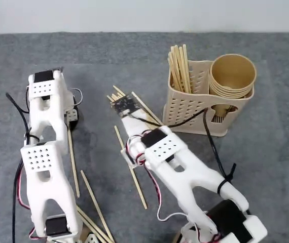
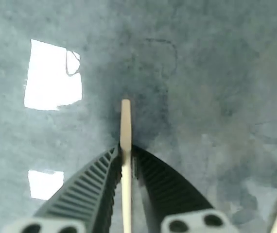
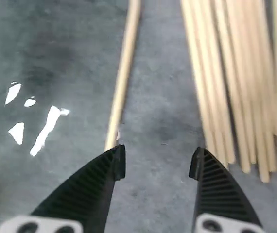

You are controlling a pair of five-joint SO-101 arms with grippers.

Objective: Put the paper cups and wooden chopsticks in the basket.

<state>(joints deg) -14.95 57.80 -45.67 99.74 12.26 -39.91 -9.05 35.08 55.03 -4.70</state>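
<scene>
Left pincer (image 2: pixel 125 149) clenched on single chopstick (image 2: pixel 125 119). Right pincer (image 3: pixel 159 162) released, over desk (image 3: pixel 56 58), beside chopstick bundle (image 3: pixel 231 87).

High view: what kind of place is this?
Likely a robot practice bench: two white arms stand on a grey mat, with loose chopsticks and a basket holding paper cups.

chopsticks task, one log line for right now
left tool: shut on chopstick | right tool: open beside chopstick pile | basket: paper cups, upright chopsticks inside
</scene>
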